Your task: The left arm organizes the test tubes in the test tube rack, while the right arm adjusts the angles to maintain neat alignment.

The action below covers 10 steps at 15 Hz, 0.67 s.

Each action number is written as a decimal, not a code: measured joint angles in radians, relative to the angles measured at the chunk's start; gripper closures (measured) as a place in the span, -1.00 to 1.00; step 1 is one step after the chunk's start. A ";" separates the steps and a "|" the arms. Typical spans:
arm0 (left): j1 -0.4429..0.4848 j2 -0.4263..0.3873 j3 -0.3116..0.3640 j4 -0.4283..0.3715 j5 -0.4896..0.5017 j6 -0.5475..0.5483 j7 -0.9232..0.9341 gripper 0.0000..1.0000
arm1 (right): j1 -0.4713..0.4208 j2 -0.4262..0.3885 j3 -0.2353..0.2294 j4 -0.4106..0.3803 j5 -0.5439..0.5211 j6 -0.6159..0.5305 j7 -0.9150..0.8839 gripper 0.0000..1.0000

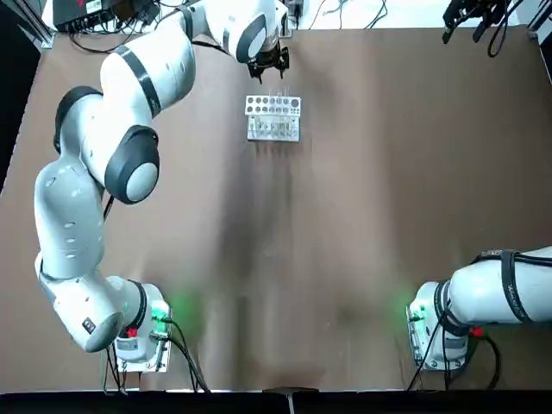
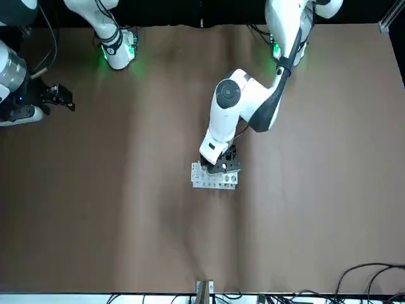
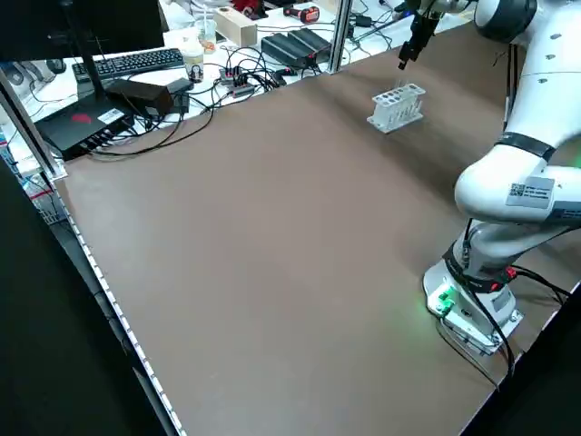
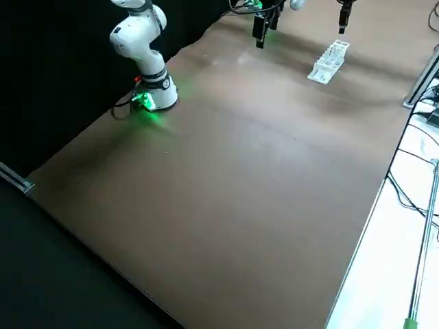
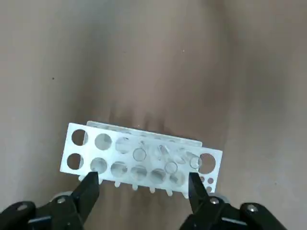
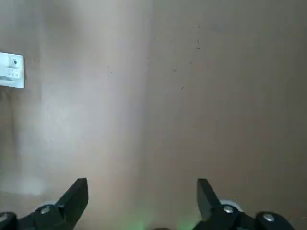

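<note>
The white test tube rack (image 1: 273,119) stands at the far middle of the table. Several clear test tubes (image 5: 139,154) stand in its holes, some leaning. My left gripper (image 1: 269,60) hovers above the rack's far side, apart from it. In the left wrist view this gripper (image 5: 143,191) is open with nothing between its fingers, and the rack (image 5: 76,149) lies just beyond them. My right gripper (image 1: 470,17) hangs at the far right corner of the table, away from the rack. It (image 6: 141,194) is open and holds nothing; only the rack's end (image 6: 12,69) shows in its view.
Beyond the table's far edge lie cables, a keyboard (image 3: 136,62) and black boxes (image 3: 295,44). The brown table (image 1: 345,241) is bare between the rack and both arm bases (image 1: 142,332).
</note>
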 joint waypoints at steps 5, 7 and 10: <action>0.052 -0.084 0.007 0.006 0.001 -0.085 0.103 -1.00 | 0.000 0.000 0.000 0.000 0.000 0.000 0.000 -1.00; 0.097 -0.161 0.007 0.007 0.001 -0.225 0.213 -1.00 | 0.007 0.000 0.002 -0.002 0.001 -0.001 -0.005 -1.00; 0.163 -0.280 0.007 0.006 0.001 -0.438 0.393 -1.00 | 0.071 0.007 0.006 -0.010 0.003 -0.002 -0.008 -1.00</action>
